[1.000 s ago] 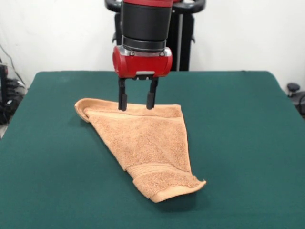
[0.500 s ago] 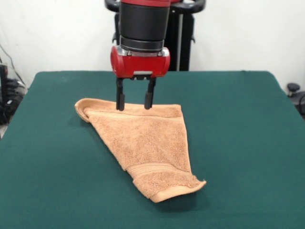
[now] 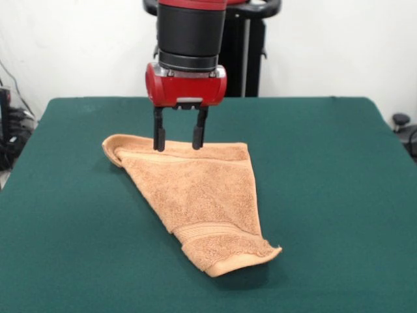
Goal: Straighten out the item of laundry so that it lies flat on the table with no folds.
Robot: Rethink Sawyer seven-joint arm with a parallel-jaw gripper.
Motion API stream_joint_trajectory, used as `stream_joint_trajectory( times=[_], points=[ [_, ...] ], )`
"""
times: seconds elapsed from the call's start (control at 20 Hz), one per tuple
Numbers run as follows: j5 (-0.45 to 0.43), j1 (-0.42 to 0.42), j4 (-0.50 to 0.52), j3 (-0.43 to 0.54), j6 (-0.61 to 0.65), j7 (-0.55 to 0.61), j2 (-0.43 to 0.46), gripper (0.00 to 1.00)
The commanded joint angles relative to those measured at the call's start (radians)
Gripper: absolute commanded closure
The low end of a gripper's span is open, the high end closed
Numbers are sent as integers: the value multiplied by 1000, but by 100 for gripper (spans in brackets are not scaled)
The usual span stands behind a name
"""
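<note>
The tool (image 3: 178,143), fingers apart, hangs over the folded towel's (image 3: 195,195) far hem; table (image 3: 339,195) beneath.

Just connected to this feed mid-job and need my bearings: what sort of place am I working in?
Most likely a robotics lab or test room, not a home laundry. A table with a green cloth top holds only one orange-tan towel, the gripper hangs open over it, and behind stands a bare white wall.

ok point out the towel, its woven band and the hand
towel (image 3: 195,189): front view, middle of the terry surface
woven band (image 3: 212,230): front view, stripe near the hemmed end
hand (image 3: 177,138): front view, midway between its open fingertips
</note>
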Motion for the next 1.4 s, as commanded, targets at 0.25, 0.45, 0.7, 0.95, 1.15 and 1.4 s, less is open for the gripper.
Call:
stream_joint_trajectory(
  times=[0.25,0.45,0.7,0.95,1.15,1.4],
  points=[
    [27,-1,95,72,0,111,4,0],
    [31,-10,114,76,-8,115,-6,0],
    [10,-4,125,61,-78,142,-4,0],
    [27,-2,125,62,-30,135,-13,0],
    [19,-14,135,72,-76,139,-3,0],
    [46,-25,141,94,-54,135,-9,0]
  ],
)
